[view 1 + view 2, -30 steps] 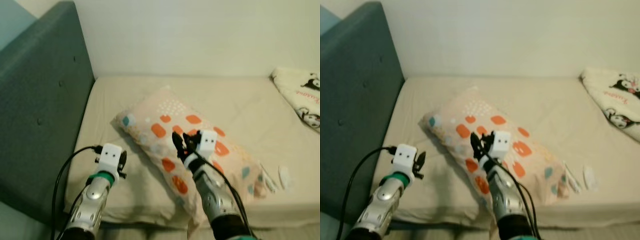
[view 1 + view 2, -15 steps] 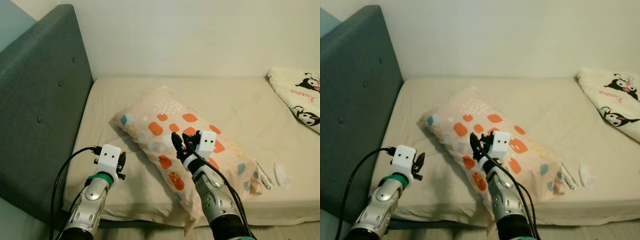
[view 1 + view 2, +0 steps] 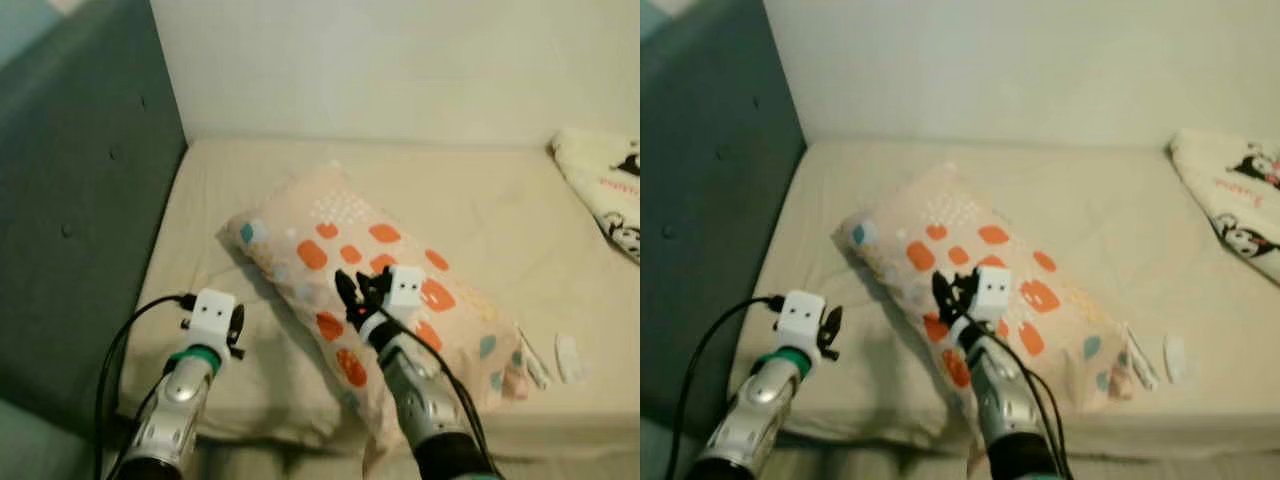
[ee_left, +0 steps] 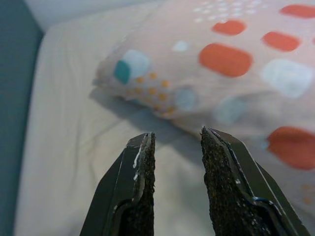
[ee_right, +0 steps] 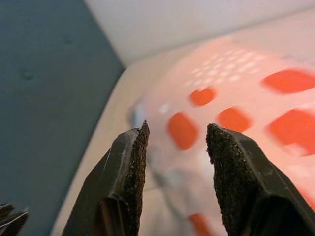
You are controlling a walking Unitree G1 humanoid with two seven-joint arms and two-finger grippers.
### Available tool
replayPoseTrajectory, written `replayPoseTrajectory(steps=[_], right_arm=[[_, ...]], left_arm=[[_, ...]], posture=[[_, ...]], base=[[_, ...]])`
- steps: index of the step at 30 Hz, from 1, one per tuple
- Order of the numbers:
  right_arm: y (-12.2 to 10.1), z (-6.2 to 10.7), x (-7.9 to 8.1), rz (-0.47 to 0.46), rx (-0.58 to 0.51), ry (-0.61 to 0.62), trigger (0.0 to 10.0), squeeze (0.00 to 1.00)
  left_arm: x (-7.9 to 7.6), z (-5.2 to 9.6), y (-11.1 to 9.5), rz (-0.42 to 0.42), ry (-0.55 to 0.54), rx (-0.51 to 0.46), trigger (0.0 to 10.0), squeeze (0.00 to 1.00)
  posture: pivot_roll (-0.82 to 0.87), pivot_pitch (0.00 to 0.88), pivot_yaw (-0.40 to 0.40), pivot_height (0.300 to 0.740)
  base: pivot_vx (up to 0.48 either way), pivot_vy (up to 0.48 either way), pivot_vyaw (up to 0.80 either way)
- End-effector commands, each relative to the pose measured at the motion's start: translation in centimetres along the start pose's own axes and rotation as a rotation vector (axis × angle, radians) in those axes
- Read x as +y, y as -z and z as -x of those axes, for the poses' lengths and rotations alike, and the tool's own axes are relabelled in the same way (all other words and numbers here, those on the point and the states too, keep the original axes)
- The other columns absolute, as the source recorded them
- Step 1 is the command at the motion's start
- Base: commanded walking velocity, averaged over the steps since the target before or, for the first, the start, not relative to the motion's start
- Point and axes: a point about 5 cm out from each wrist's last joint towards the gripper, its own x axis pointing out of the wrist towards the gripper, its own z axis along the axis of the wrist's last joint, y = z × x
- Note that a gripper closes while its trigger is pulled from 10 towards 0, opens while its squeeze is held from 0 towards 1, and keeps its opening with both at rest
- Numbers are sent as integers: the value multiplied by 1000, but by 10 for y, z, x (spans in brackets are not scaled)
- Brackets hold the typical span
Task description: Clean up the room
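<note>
Head views blurred; small white bits (image 3: 567,356) at 4 o'clock unidentifiable. Spotted pillow (image 3: 375,280) mid-bed (image 3: 480,200). Right gripper (image 3: 352,294) over it, left gripper (image 3: 236,325) at its 8 o'clock, both fingers parted, empty.

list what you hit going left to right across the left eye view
headboard → left pincer → right pincer over the patterned pillow → small white items on the mattress → cartoon-print blanket
</note>
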Motion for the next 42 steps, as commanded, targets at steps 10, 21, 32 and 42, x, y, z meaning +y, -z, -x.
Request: replayPoseTrajectory(steps=[10, 21, 32, 42], right_arm=[[8, 4, 1, -12, 23, 7, 10000, 0], [8, 4, 0, -9, 27, 6, 10000, 0], [11, 5, 0, -10, 35, 9, 10000, 0], [19, 11, -9, -6, 52, 51, 10000, 0]], left_arm=[[-2, 3, 8, -14, 18, 19, 10000, 0], [-2, 3, 7, 12, 8, 22, 10000, 0], [-4, 5, 12, -2, 44, 42, 10000, 0], [-6, 5, 10, -58, 125, 19, 10000, 0]], posture=[[32, 17, 18, 740], [32, 18, 15, 740], [32, 20, 14, 740], [32, 25, 14, 726]], base=[[0, -81, 0], [0, -278, 0], [0, 0, 0], [0, 0, 0]])
